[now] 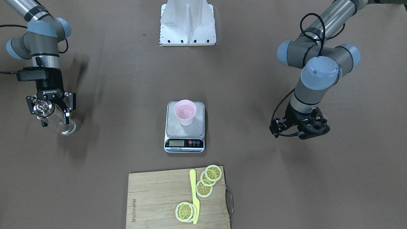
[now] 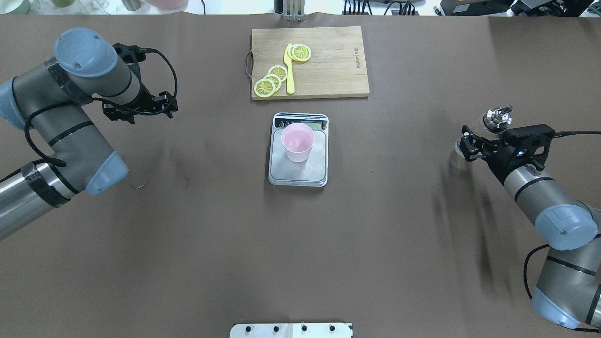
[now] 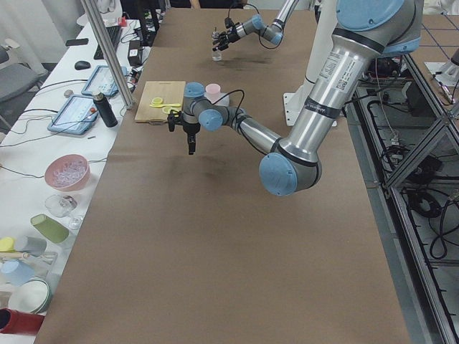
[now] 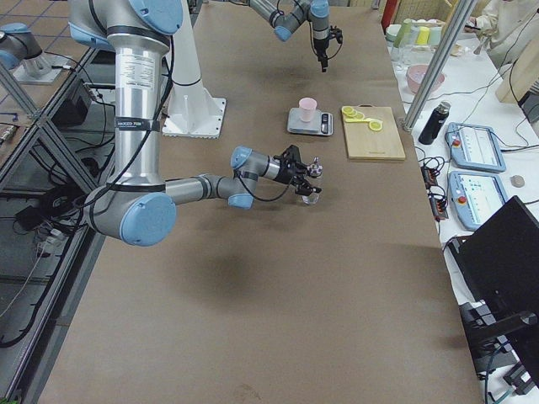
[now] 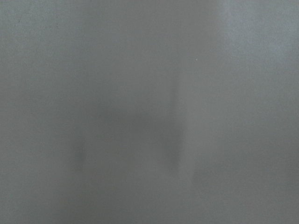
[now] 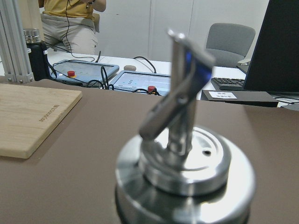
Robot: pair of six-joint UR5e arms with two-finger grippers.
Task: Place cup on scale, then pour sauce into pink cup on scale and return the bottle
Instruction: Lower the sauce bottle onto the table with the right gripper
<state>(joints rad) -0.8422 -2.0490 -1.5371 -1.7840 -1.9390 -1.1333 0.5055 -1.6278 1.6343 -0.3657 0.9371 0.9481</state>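
In the right claw [image 1: 54, 116], the bottle [image 1: 64, 126] (upright, cup [image 1: 185, 112] well apart)

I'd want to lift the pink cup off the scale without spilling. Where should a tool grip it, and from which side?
Grip the cup across its wall just below the rim, coming in level from the robot's left with the left tool. It stands upright on the scale, handleless, widening upward, so it should not slip down.
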